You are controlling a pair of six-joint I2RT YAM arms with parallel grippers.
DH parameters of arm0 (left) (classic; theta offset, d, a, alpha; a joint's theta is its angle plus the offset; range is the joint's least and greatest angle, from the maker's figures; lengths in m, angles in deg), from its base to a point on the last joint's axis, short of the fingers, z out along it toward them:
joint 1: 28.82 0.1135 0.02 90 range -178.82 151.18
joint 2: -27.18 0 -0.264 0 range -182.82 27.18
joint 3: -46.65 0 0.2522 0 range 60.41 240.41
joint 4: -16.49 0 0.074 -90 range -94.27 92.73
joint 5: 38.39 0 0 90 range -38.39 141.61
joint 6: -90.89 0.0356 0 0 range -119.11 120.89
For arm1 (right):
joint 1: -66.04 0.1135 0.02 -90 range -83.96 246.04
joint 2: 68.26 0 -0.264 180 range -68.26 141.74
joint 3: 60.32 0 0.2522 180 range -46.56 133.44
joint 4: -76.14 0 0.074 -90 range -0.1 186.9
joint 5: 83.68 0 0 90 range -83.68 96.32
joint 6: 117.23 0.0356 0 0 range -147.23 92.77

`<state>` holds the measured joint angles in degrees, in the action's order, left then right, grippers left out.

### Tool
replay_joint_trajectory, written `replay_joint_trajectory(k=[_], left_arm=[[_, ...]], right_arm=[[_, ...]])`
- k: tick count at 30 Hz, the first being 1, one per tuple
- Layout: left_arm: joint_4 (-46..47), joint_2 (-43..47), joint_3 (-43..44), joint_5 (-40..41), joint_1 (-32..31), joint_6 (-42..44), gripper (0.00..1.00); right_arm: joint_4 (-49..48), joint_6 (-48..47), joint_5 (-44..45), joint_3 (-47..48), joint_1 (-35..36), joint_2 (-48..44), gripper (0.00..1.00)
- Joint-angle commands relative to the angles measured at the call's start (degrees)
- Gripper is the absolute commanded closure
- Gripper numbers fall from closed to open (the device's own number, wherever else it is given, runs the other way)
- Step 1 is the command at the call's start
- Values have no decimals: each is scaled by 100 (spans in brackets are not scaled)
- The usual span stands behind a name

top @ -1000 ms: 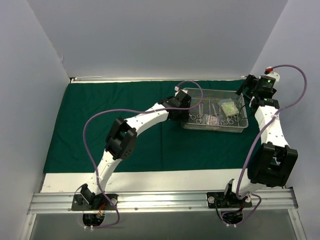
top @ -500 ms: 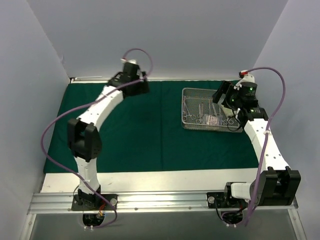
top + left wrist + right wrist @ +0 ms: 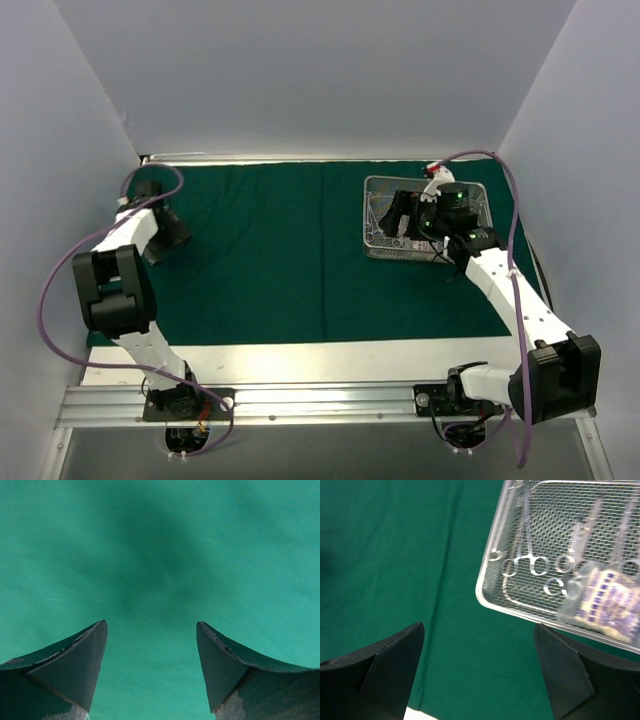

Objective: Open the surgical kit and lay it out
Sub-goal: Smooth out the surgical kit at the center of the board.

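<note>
The dark green cloth wrap (image 3: 270, 260) lies spread flat over the table. On its back right part stands the silver wire-mesh tray (image 3: 372, 184). Steel scissor-handled instruments (image 3: 537, 565) and a clear packet (image 3: 602, 600) lie in the tray (image 3: 492, 597). My right gripper (image 3: 398, 215) hovers over the tray's left half; in the right wrist view it (image 3: 479, 626) is open and holds nothing, above cloth (image 3: 395, 555) by the tray's corner. At the cloth's far left my left gripper (image 3: 172, 240) is also open; the left wrist view shows it (image 3: 151, 623) empty, close over bare cloth (image 3: 160, 545).
Grey walls close in the left, back and right sides. A white strip of table (image 3: 300, 355) runs in front of the cloth. The aluminium rail (image 3: 320, 400) with both arm bases lies at the near edge.
My left arm has swung away from the tray, past the back, to the cloth's far left side. My right arm has come from the back right corner to over the tray.
</note>
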<state>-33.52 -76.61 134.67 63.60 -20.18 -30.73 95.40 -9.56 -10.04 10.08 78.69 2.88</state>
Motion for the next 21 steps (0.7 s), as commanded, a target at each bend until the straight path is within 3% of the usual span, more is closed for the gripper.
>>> replay_joint_trajectory(k=[1,13,21], left_arm=[[329,386,-245,84,567,-178,20],[497,148,-1308,-21,1762,-240,23],[-101,376,-914,620,1966,-582,25]], right_arm=[[-84,-132,-157,22,177,-21,14],[-110,-264,-139,-48,318,23,14],[-180,-238,-148,-118,326,32,14]])
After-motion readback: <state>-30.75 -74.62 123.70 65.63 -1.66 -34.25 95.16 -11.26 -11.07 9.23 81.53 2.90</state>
